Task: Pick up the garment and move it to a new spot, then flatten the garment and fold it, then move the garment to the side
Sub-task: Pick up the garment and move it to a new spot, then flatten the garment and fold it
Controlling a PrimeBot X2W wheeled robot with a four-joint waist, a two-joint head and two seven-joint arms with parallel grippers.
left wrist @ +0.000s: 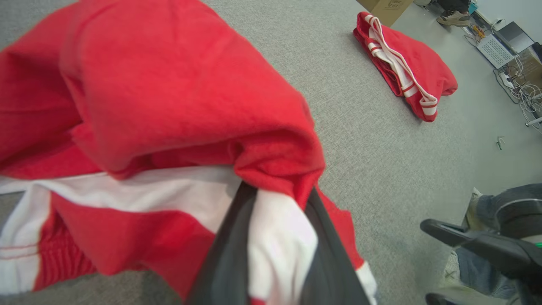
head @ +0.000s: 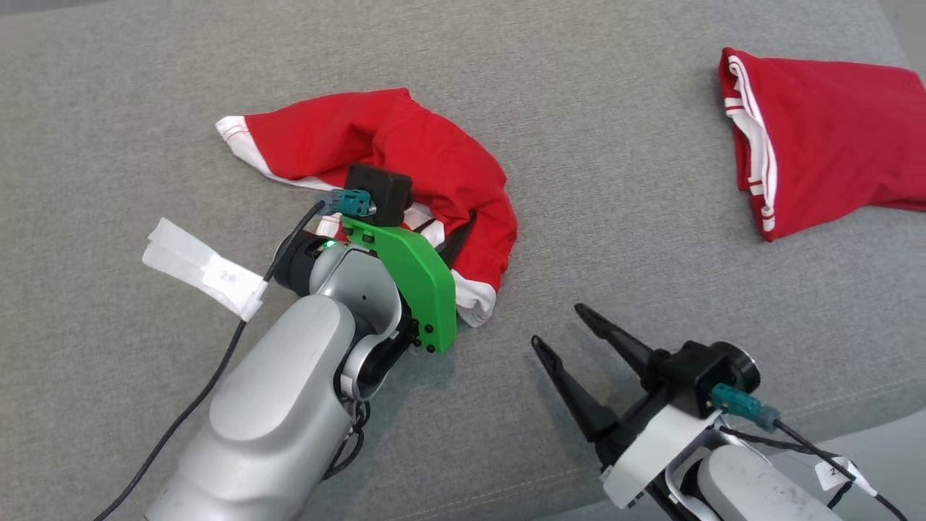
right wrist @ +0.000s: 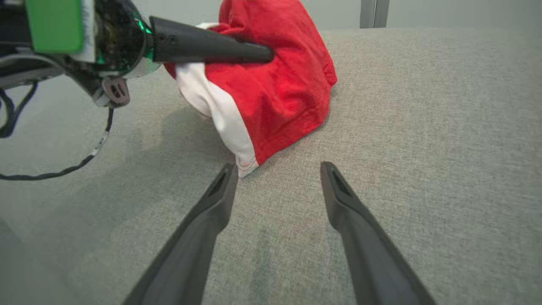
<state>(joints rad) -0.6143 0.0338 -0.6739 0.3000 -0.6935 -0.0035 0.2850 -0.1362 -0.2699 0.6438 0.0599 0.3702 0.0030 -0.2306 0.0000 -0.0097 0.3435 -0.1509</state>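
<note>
You had little to read here. The white tag (head: 230, 278) on the left arm's cable bore faint grey marks, the first perhaps a 2, the rest too blurred. The small tag (head: 833, 472) on the right arm's cable and the cardboard box (left wrist: 383, 7) carried print too small to read.
</note>
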